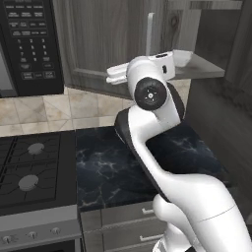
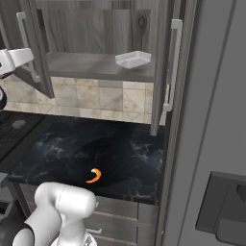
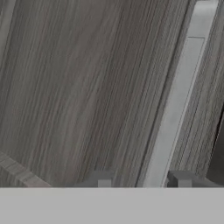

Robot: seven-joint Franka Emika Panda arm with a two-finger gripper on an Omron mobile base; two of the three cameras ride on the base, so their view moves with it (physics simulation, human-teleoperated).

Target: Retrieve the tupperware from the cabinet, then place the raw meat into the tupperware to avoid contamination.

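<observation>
The cabinet (image 2: 91, 29) stands open, both doors swung out. On its lower shelf sits the tupperware (image 2: 133, 59), a shallow whitish container, which the left base view has at the shelf's front (image 1: 181, 57). The raw meat (image 2: 94, 176), a small orange crescent, lies on the dark marble counter (image 2: 120, 153) below. My gripper (image 3: 142, 180) is at the left door, its fingertips (image 3: 100, 178) on either side of the door's silver bar handle (image 3: 179, 109) with gaps showing, open and holding nothing. From the right base camera, the gripper (image 2: 24, 57) is beside that door handle (image 2: 21, 29).
A black microwave (image 1: 29, 44) hangs left of the cabinet, above a gas stove (image 1: 29, 167). The open right door (image 2: 161, 72) with its handle (image 2: 172, 65) juts over the counter. A tall dark panel (image 2: 211, 96) bounds the right side. Drawers (image 1: 123, 221) run under the counter.
</observation>
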